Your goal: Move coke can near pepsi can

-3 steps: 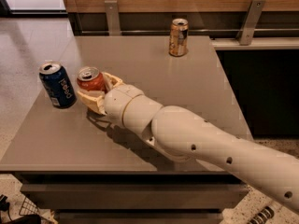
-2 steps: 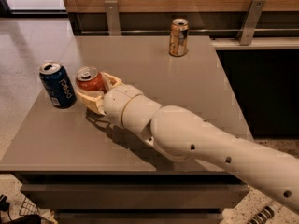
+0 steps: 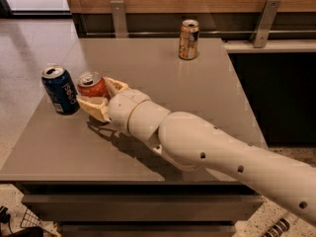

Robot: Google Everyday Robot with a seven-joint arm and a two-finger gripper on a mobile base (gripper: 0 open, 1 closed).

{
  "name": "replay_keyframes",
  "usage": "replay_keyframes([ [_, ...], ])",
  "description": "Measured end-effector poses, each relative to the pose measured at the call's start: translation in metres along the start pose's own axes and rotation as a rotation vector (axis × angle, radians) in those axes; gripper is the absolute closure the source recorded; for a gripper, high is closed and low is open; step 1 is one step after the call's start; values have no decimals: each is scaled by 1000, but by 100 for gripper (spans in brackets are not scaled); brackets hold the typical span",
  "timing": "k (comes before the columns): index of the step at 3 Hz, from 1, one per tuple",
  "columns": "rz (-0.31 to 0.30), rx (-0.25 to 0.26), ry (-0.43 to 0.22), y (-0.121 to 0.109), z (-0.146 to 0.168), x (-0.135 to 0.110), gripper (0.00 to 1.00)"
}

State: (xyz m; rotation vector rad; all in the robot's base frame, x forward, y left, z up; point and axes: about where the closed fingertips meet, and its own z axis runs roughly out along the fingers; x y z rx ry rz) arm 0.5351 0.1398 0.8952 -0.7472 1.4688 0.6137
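The coke can, red-orange with a silver top, stands upright on the grey table at its left side. The pepsi can, dark blue with white lettering, stands upright just left of it with a small gap between them. My gripper reaches in from the right at the end of the cream arm. Its fingers sit on either side of the coke can, open around its lower half. The gripper hides the bottom of the coke can.
A gold-brown can stands upright near the table's far edge, right of centre. A wooden wall with metal brackets runs behind the table. The table's left edge lies just beyond the pepsi can, with floor below it.
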Motion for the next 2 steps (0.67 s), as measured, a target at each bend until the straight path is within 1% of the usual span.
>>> replay_keyframes([
  [1, -1, -2, 0, 1, 1, -1, 0],
  [2, -1, -2, 0, 1, 1, -1, 0],
])
